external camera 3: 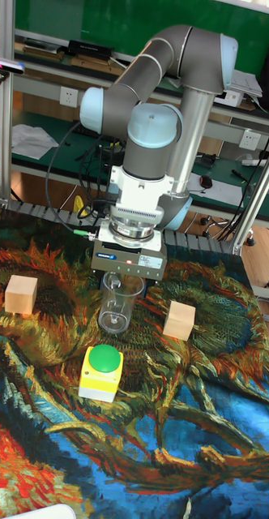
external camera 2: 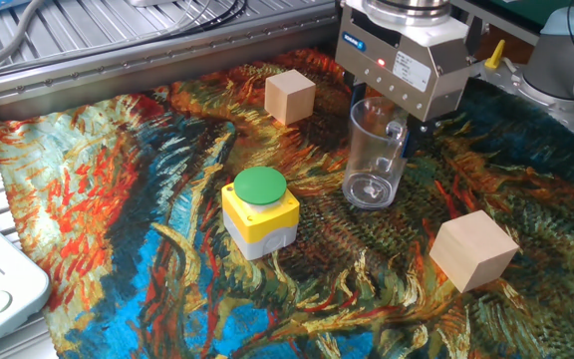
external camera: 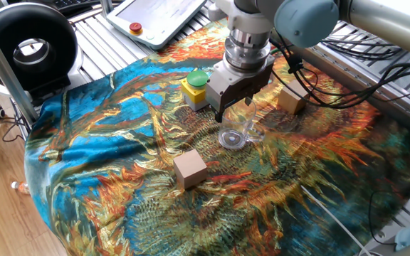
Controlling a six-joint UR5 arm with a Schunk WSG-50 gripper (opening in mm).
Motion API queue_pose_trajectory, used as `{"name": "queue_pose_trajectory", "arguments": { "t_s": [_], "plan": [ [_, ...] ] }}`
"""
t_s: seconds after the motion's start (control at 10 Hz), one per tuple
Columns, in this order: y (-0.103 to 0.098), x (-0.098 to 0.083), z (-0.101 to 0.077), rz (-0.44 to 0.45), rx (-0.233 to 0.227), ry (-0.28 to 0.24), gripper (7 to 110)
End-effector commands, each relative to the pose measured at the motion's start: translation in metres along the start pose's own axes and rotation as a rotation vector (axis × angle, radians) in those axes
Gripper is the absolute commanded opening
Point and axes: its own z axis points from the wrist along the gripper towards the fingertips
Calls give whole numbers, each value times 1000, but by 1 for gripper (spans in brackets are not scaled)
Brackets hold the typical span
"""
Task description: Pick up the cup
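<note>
Clear plastic cup (external camera 2: 373,152) stood upright directly under my gripper (external camera 2: 399,128) — rim between the jaws; whether they gripped, I couldn't tell.

A yellow box with a green push button (external camera 2: 258,207) sits mid-cloth on the sunflower-print tablecloth (external camera 2: 108,189). One wooden cube (external camera 2: 290,96) stands toward the cloth's far edge in the other fixed view; another wooden cube (external camera 2: 473,249) lies nearer its right edge.
</note>
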Motion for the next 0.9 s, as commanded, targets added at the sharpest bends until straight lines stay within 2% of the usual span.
{"name": "queue_pose_trajectory", "arguments": {
  "t_s": [0.0,0.8],
  "plan": [
    [0,4,-1,22,-10,19,88],
    [4,6,-1,48,-12,48,88]
  ]
}}
